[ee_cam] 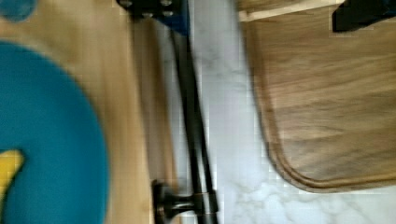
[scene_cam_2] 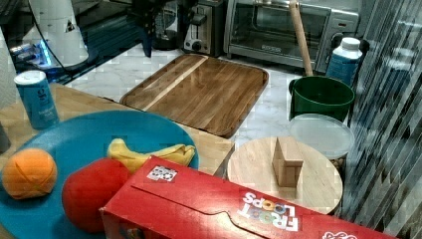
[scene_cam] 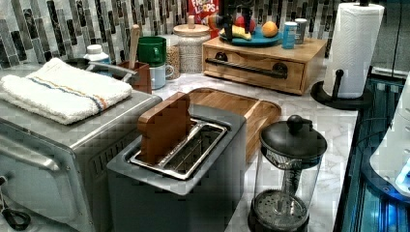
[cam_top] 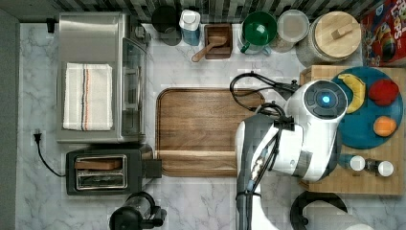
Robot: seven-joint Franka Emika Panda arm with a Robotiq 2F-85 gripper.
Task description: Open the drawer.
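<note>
Gripper (ee_cam: 252,11) seen from the wrist view, its two dark fingers (ee_cam: 152,5) set well apart and clamped on nothing. One finger hung over the black bar handle (ee_cam: 192,121) of the drawer (scene_cam: 251,60), the other over the brown tray (ee_cam: 327,93). The drawer sat pushed into its light wooden box at the top view's right, under the white arm (cam_top: 306,139). A blue plate (cam_top: 364,136) with a banana (cam_top: 355,91) and round fruit rested on the box top. The tray lay just beside the drawer front on the marble counter (cam_top: 201,201).
</note>
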